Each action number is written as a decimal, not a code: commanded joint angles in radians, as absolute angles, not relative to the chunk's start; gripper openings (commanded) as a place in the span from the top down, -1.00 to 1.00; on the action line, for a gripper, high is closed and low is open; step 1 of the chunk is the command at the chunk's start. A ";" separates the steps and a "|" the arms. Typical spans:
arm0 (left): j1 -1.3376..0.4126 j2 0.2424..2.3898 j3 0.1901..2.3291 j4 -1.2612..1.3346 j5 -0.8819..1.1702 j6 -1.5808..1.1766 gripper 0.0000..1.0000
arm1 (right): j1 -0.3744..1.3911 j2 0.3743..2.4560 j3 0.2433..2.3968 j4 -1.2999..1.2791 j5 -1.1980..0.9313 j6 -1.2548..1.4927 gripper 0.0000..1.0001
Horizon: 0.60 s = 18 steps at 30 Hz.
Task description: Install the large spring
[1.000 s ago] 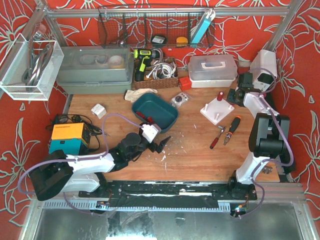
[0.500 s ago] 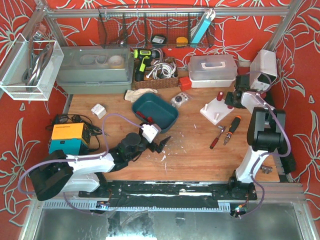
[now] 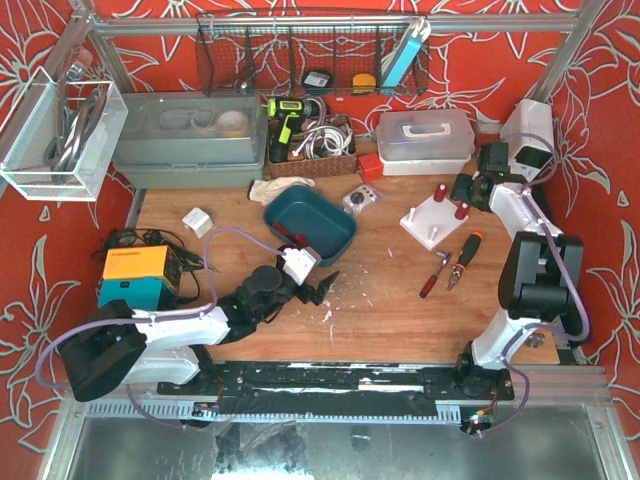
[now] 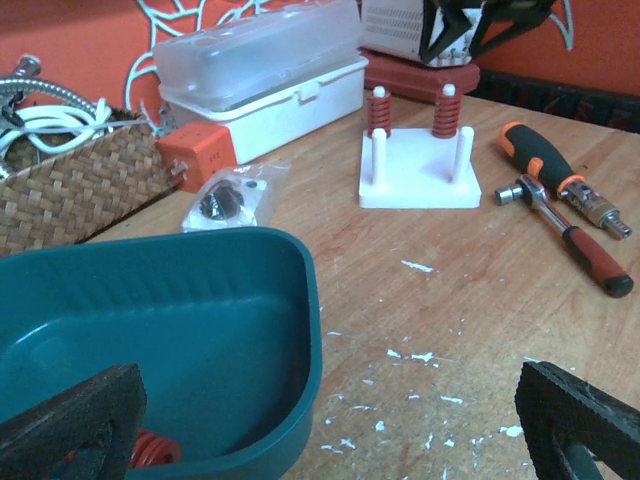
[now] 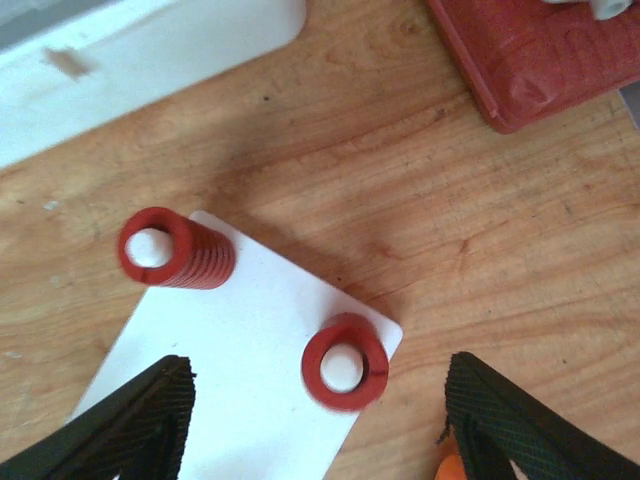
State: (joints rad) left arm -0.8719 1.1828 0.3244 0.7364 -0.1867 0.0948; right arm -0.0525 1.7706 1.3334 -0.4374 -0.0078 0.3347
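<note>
Large spring (image 5: 345, 340) on peg (image 5: 343, 370) (right gripper (image 5: 318, 415) jaws apart).

Two red coil springs (image 5: 176, 248) stand on one white plastic peg block (image 4: 420, 187). A third red spring (image 4: 150, 450) shows in the single teal plastic tray (image 4: 290, 330). Two long-handled hand tools (image 3: 430, 278) lie on the wooden table (image 3: 380, 300).

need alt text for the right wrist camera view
Two red springs sit over pegs on a white plate on a wooden table, seen from above. The right claw stands open, fingers at the bottom corners, touching neither spring. A white box and red block edge the top.
</note>
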 commanded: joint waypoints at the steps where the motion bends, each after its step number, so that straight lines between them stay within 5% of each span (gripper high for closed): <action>1: -0.879 1.159 0.332 0.737 -0.230 0.072 -1.00 | -0.020 1.650 1.275 -0.477 -0.041 0.382 -0.46; 12: -0.859 1.138 0.477 0.477 -0.511 -0.026 -1.00 | 0.239 1.384 1.119 -0.456 -0.052 0.413 -0.73; 16: -0.783 1.139 0.537 0.371 -0.458 -0.070 -0.99 | 0.340 1.286 1.043 -0.429 -0.059 0.417 -0.85; 18: -0.738 1.155 0.571 0.324 -0.442 -0.084 -0.79 | 0.380 1.234 0.989 -0.407 -0.061 0.415 -0.88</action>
